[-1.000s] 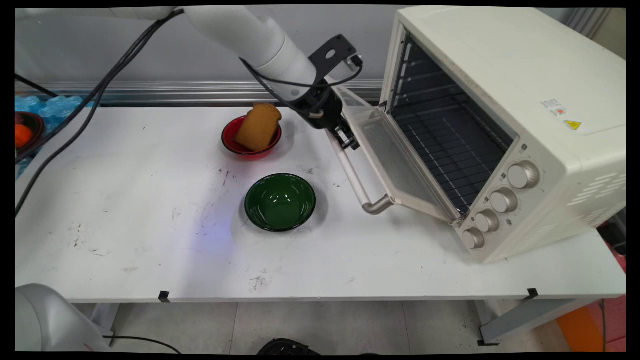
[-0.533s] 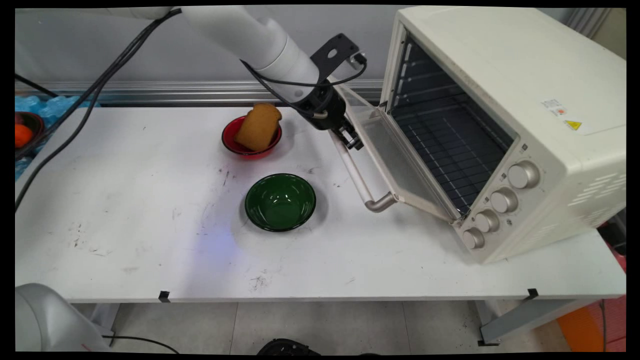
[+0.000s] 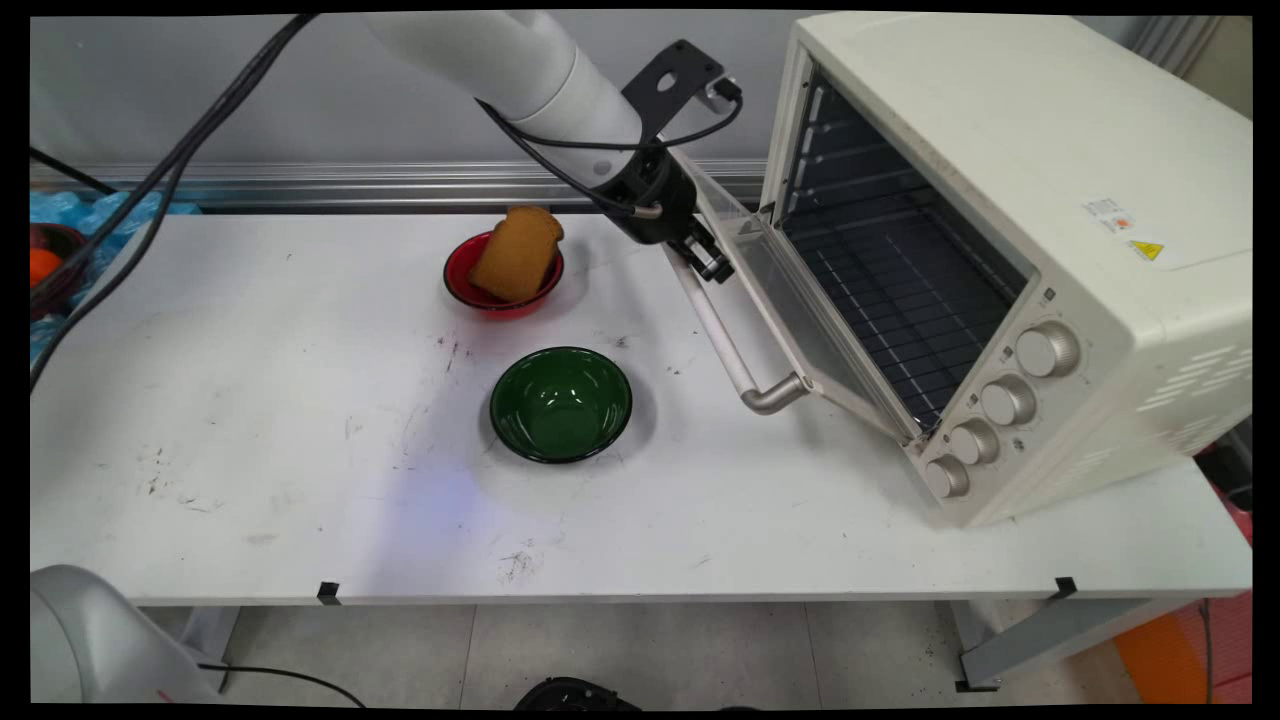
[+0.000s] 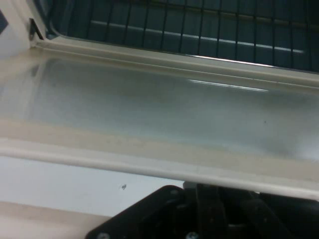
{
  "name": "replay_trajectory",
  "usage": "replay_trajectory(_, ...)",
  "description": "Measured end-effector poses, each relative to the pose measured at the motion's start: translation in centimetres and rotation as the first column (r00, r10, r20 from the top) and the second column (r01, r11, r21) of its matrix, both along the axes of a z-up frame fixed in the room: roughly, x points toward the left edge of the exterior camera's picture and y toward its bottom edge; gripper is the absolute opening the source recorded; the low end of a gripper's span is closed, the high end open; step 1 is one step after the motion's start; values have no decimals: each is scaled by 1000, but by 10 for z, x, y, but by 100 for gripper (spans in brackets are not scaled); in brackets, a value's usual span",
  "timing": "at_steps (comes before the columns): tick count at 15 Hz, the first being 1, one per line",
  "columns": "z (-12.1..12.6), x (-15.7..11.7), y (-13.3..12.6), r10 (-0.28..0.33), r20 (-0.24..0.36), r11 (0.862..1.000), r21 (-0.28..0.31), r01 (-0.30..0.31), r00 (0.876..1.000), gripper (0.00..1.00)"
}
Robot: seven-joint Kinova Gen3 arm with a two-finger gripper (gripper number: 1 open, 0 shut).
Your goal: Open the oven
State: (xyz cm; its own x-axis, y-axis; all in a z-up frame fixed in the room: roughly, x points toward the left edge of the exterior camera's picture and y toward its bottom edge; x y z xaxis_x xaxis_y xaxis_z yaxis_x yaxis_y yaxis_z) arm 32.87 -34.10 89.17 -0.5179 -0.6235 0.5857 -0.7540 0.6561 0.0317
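Flanking tool (image 3: pixel 708 262): oven door (image 3: pixel 790 320), bread bowl (image 3: pixel 503 283).

Main overlooks table (image 3: pixel 300 450); hand close on oven door (image 4: pixel 164 114) (shared)

A cream toaster oven (image 3: pixel 1010 230) stands on the desk's (image 3: pixel 250 450) right side, its glass door (image 3: pixel 790 320) hanging half open – tilted outward, the metal handle (image 3: pixel 735 355) along its free edge. The tool (image 3: pixel 708 262) sits at the handle's far end – wire rack (image 4: pixel 199 30) visible inside.
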Motion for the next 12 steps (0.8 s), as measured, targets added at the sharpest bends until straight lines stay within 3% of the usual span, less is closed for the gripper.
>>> replay_trajectory(12,7,17,13,-31,37,999,7,31,999,0)
